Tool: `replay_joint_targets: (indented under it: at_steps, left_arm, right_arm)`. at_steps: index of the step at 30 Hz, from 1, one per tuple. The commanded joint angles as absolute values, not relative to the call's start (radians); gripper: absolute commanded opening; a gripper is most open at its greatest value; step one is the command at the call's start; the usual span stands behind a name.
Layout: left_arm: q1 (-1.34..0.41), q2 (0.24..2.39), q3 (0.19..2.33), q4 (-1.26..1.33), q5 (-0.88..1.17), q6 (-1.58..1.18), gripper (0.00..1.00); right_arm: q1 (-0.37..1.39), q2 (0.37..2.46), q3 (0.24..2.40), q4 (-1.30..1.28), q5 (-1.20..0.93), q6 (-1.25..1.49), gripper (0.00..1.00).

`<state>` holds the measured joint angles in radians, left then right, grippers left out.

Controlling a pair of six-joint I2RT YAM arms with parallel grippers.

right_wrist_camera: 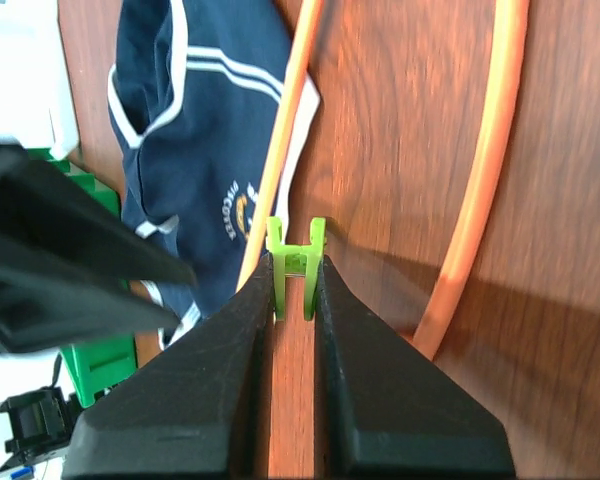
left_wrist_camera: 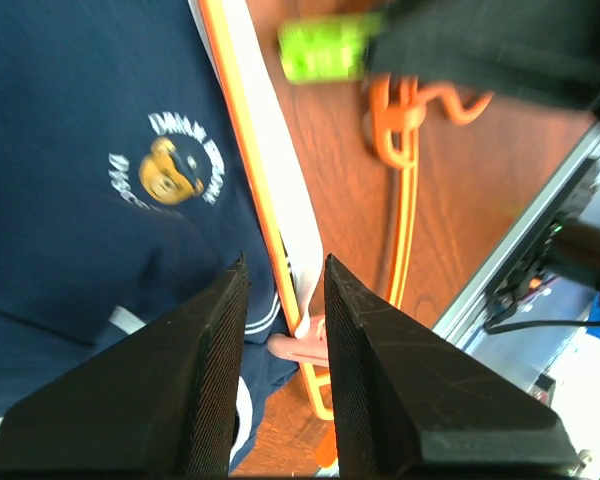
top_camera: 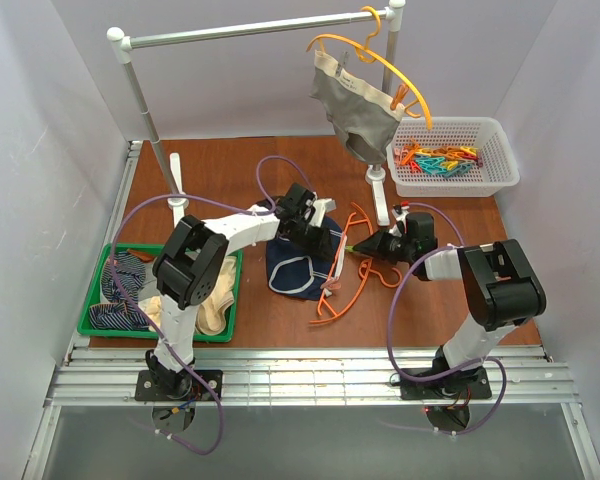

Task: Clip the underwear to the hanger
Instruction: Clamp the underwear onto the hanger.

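The underwear (top_camera: 290, 268) lies mid-desk, the hanger (right_wrist_camera: 492, 150) along its right side, seemingly overlapping its hem. The left gripper (left_wrist_camera: 285, 275) hangs over that seam; the right gripper (right_wrist_camera: 295, 285), pinching a peg (right_wrist_camera: 296, 262), sits just right. A tray (top_camera: 120, 334) lies by the left edge, a basket (top_camera: 450, 185) in the far-right corner.

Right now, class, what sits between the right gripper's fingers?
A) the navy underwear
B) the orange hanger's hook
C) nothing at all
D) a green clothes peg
D: the right wrist view shows the green clothes peg pinched between the fingers of the right gripper, while the underwear and hanger lie beyond its tips.
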<state>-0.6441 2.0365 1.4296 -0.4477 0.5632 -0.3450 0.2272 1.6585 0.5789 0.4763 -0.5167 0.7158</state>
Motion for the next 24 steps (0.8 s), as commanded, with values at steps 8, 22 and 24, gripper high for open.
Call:
replay_joint_targets:
  at_steps: [8, 22, 24]
  left_arm:
    - [-0.690, 2.016, 1.434, -0.495, 0.465, -0.322, 0.31]
    - [-0.749, 2.088, 1.502, -0.545, 0.364, -0.287, 0.44]
    - [-0.762, 2.102, 1.520, -0.561, 0.324, -0.272, 0.42]
  right_arm:
    - [0.221, 1.743, 0.643, 0.575, -0.558, 0.723, 0.01]
    - [0.247, 1.752, 0.627, 0.610, -0.558, 0.745, 0.01]
    - [0.253, 1.755, 0.629, 0.615, -0.558, 0.752, 0.01]
